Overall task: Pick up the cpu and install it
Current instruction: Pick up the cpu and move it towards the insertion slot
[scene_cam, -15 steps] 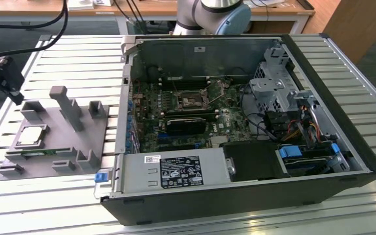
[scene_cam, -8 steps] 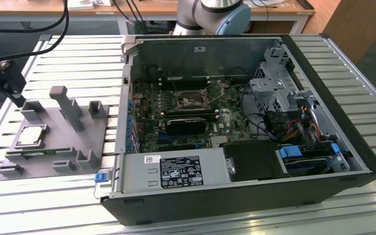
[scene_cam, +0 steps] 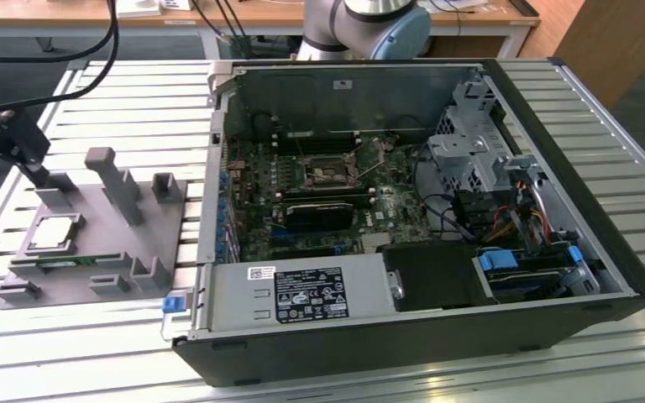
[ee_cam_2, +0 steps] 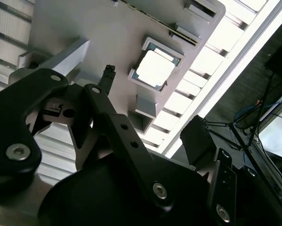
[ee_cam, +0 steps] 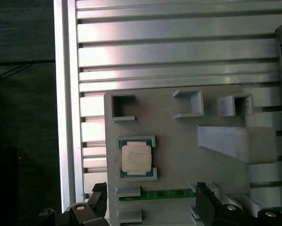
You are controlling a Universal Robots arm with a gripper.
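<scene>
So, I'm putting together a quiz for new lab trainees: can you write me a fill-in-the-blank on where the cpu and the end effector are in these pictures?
1. The cpu lies in the grey tray, beside a memory stick coloured ____.
2. The tray stands on the exterior view's ____ side of the computer case.
3. The end effector, above the tray, holds ____.
Missing words: green; left; nothing.

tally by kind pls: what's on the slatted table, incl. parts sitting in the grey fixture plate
cpu: 1
memory stick: 1
grey fixture plate: 1
open computer case: 1
Total: 4
</scene>
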